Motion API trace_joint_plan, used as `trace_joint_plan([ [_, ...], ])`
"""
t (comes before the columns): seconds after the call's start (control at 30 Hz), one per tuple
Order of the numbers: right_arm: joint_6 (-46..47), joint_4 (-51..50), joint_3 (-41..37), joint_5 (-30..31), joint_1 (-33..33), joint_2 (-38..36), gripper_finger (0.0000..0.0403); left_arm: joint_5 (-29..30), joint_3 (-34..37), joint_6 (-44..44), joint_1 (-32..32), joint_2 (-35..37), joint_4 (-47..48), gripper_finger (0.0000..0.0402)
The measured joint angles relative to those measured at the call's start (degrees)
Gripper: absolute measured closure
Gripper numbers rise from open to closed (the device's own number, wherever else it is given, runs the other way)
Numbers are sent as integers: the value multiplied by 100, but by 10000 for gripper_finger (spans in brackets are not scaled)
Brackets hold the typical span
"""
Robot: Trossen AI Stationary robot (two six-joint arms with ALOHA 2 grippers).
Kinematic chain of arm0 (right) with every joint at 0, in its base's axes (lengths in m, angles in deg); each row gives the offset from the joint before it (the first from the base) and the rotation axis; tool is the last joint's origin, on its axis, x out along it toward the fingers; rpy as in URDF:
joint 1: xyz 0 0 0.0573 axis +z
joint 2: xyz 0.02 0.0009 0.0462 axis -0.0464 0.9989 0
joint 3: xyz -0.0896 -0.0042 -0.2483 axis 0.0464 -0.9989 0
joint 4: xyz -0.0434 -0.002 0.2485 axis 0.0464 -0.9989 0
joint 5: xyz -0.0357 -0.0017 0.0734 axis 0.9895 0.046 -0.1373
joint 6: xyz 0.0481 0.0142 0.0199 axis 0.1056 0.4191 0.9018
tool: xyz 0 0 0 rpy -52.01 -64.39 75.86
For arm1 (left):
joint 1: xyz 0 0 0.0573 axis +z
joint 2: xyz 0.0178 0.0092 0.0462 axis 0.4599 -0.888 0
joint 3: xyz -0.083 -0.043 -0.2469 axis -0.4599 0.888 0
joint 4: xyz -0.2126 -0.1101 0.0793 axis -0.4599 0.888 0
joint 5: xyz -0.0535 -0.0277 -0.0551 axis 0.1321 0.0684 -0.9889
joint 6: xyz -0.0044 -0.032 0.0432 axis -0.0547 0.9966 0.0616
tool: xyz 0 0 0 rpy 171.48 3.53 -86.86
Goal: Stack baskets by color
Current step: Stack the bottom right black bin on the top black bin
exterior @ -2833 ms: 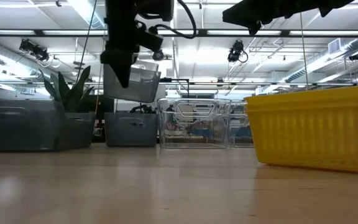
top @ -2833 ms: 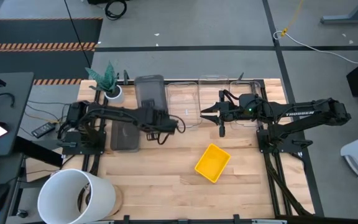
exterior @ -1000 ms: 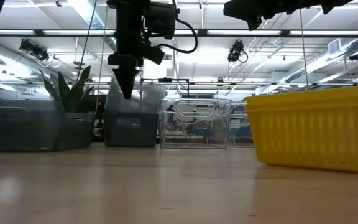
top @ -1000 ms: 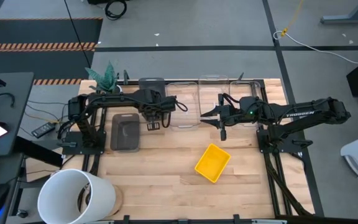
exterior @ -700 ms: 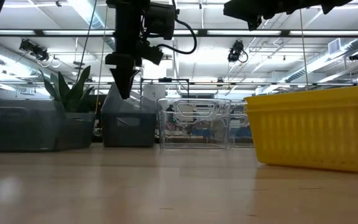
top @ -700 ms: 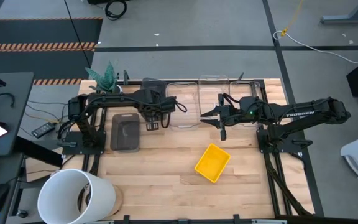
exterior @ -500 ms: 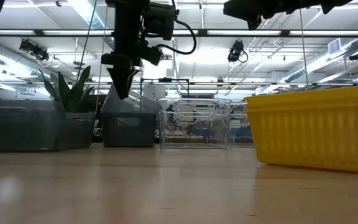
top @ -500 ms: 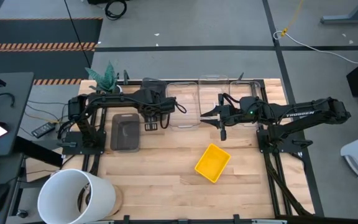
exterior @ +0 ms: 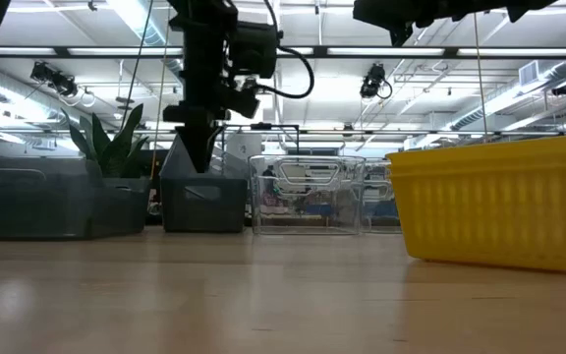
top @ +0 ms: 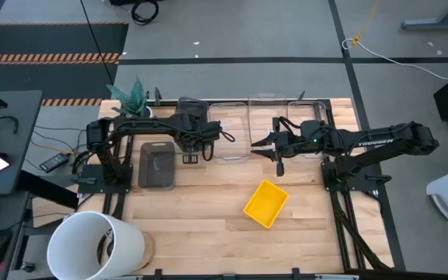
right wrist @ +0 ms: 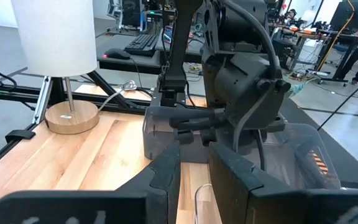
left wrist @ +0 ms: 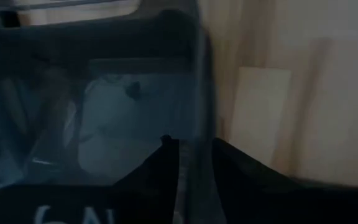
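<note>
A dark grey basket [top: 189,105] stands at the table's far side, its bottom down [exterior: 201,202]. My left gripper [top: 189,132] points down over it and is closing on one of its walls. Another dark grey basket [top: 155,165] lies nearer, toward the table's left edge. Clear baskets [top: 229,128] stand in a row along the far edge. A yellow basket [top: 266,204] rests on the table's middle right. My right gripper [top: 257,142] hangs level above the clear baskets, narrowly open on nothing [right wrist: 193,168]. My left gripper [left wrist: 191,146] straddles an upright wall [left wrist: 196,93] of the dark grey basket at its rim. One finger [left wrist: 160,171] is inside the basket and the other [left wrist: 241,177] outside. The fingers come from above, pointing steeply down. The basket stands on its bottom at the far side.
A lamp with a big white shade [top: 96,245] stands at the near left corner and a potted plant [top: 134,101] at the far left. Bare wood lies open between the yellow basket and the near edge.
The dark grey basket under my left gripper has sunk lower since a second ago and now stands level. My left gripper has come down a little after it, onto its rim. My right arm has kept still.
</note>
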Motion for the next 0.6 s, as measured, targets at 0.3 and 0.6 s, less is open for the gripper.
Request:
trace_joint_plan([
  [0.3,0,5,0,-2,0,-1,314,-1,95,34,74,0,-105,346],
  [0.6,0,4,0,-4,0,0,314,-507,90,203,76,3,-166,392],
])
